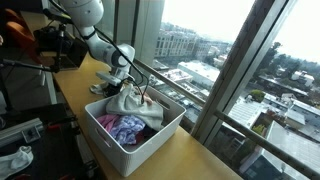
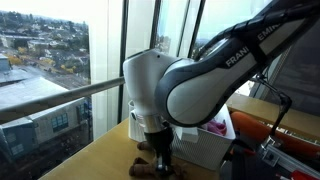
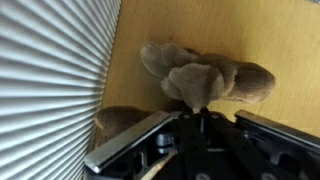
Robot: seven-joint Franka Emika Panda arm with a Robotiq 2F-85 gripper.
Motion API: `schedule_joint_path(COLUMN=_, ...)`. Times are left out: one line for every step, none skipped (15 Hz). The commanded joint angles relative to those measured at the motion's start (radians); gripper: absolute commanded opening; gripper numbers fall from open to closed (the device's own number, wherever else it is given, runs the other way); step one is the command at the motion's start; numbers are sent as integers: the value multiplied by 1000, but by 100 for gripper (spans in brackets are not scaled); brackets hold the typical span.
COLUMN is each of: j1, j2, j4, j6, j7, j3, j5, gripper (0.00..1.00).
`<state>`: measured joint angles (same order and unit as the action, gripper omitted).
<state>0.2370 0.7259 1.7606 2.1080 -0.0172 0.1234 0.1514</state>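
A brown plush toy fills the middle of my wrist view, lying on the wooden counter (image 3: pixel 275 30) at twelve o'clock from the gripper (image 3: pixel 200 114). I see its fingers pinched in on a raised part of that toy. White slats (image 3: pixel 45 70) run down at nine o'clock. In an exterior view the white bin (image 2: pixel 200 148), holding pink clothes (image 2: pixel 215 127), sits at three o'clock, just beside the gripper.

The arm (image 2: pixel 225 70) is bent over and stretched downward. The hand (image 3: pixel 197 110) is pointed down at a tilt and is seen closed.
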Motion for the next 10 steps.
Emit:
schedule_joint_path(j1=14, j2=-56, j4=2, j6=-19, j7=1, j3=-2, j5=11, gripper=2)
schedule_joint_path(j1=21, j2=-82, j4=7, j6=-24, j7=-5, j3=-3, j5=17, gripper=2)
schedule_joint_path(j1=27, j2=-113, j4=12, j6=-29, j7=-8, j3=-3, j5=24, gripper=2)
schedule_joint_path(j1=31, j2=-134, j4=13, j6=-31, j7=-7, j3=-3, j5=29, gripper=2)
schedule_joint_path(j1=34, j2=-158, j4=13, j6=-36, j7=-6, j3=-4, j5=38, gripper=2)
schedule_joint_path(j1=38, j2=-182, j4=10, j6=-42, j7=-8, j3=-7, j5=49, gripper=2)
schedule_joint_path(j1=38, j2=-204, j4=10, j6=-46, j7=-7, j3=-8, j5=58, gripper=2)
schedule_joint_path(j1=35, j2=-228, j4=10, j6=-51, j7=-7, j3=-11, j5=67, gripper=2)
schedule_joint_path(j1=31, j2=-252, j4=14, j6=-56, j7=-5, j3=-13, j5=77, gripper=2)
schedule_joint_path(j1=22, j2=-279, j4=20, j6=-61, j7=-3, j3=-17, j5=85, gripper=2)
